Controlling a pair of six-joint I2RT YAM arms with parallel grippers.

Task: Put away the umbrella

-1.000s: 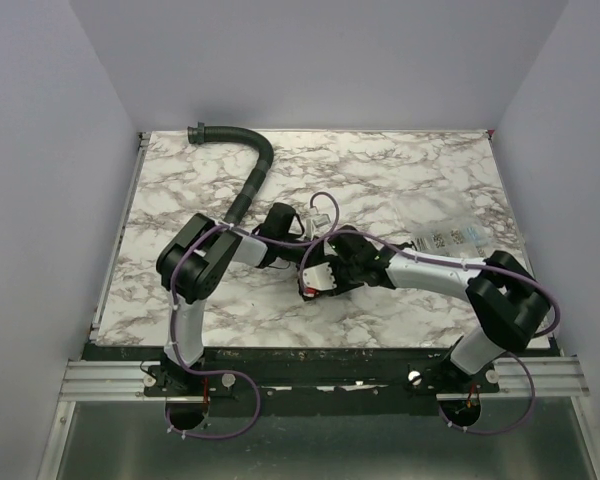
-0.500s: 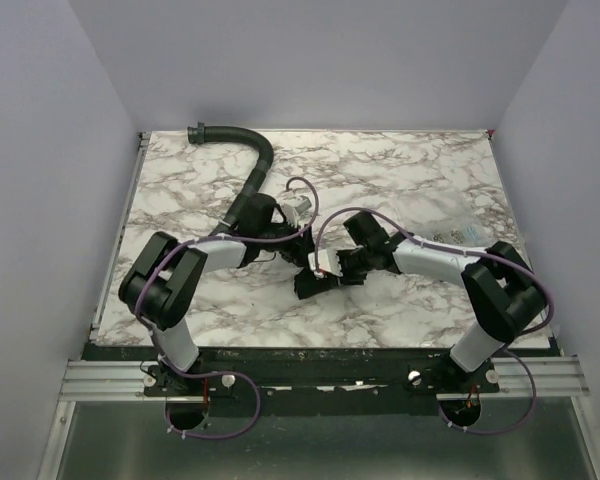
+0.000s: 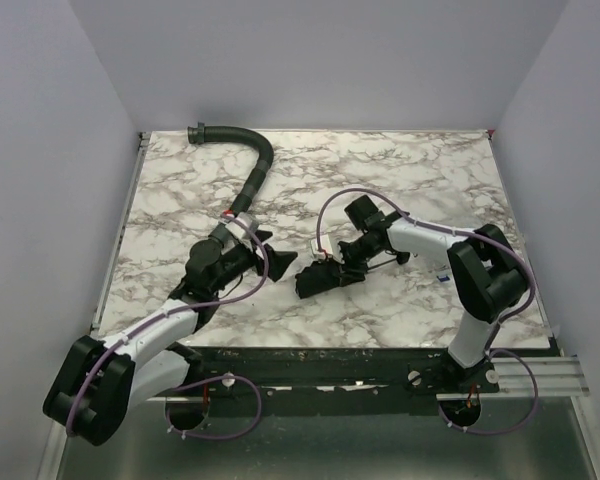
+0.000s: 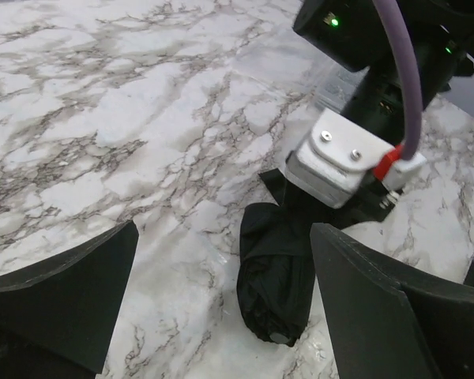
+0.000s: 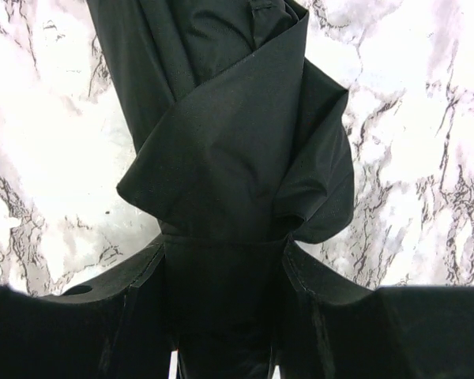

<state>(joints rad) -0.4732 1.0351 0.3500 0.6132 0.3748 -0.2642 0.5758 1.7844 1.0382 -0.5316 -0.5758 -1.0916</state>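
Marble table (image 3: pixel 400 170) bears the folded umbrella (image 3: pixel 315 281); my right pincer (image 5: pixel 225 268) clenches its fabric, my left pincer (image 4: pixel 223 237) gapes empty near it.

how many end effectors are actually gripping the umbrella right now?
1. The right end effector is closed on the folded umbrella at mid-table. The left end effector is wide open just left of the bundle and not touching it.

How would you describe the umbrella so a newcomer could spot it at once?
Start from the marble table; near its middle lies a short black fabric bundle, the umbrella, one end pinched in the right claw. Unlike the long ribbed hose curving from the back-left corner, it is soft, folded and stubby.
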